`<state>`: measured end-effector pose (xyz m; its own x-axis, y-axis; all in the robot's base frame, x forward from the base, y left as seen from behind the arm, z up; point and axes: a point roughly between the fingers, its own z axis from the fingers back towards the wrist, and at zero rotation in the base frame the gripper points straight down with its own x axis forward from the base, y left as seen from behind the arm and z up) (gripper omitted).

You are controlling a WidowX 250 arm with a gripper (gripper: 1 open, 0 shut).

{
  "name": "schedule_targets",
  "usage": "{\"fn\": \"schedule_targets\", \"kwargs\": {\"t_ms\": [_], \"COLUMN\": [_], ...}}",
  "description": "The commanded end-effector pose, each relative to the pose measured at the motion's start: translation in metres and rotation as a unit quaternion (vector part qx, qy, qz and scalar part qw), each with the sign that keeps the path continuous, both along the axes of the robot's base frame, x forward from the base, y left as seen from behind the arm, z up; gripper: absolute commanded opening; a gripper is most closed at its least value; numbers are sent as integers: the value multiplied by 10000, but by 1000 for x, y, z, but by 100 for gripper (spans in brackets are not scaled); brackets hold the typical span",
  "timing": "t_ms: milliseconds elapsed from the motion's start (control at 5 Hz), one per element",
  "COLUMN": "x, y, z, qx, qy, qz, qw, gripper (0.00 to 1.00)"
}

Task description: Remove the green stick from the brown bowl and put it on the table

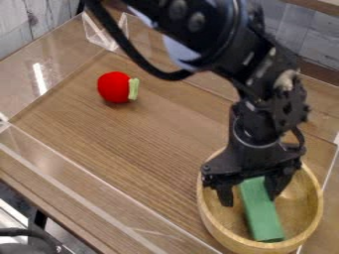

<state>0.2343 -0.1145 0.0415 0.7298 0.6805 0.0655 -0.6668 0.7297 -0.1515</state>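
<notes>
— Where is the green stick to be found?
— The green stick [263, 216] is seen inside the brown bowl [228, 226], laid lengthwise over its floor, with its upper end partly covered by the gripper [244, 185].

— And how is the pincer held?
— Its fingers are spread apart; it is lowered over the upper part of the bowl, and the stick's upper end is overlapped by it. Whether the stick is touched cannot be told from this view.

— Where is the bowl set?
— It is placed on the wood-grained table [146, 149], toward the lower right of the view, and its upper rim is partly hidden by the gripper.

— Is anything else shown?
— A red ball [115, 87] with a small green tab [134, 88] is seen on the table, well apart from the bowl, toward the upper left. Behind it, a clear acrylic wall [43, 57] is run along the table's edge.
</notes>
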Motion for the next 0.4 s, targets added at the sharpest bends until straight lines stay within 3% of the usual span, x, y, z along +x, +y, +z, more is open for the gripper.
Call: {"fn": "schedule_targets", "kwargs": {"t_ms": [0, 200], "x": [6, 5], "y": [-6, -13], "z": [0, 3], "qx": [-34, -25], "qy": [-159, -190], "qz": [117, -3], "qw": [9998, 9998], "gripper": [0, 0]}}
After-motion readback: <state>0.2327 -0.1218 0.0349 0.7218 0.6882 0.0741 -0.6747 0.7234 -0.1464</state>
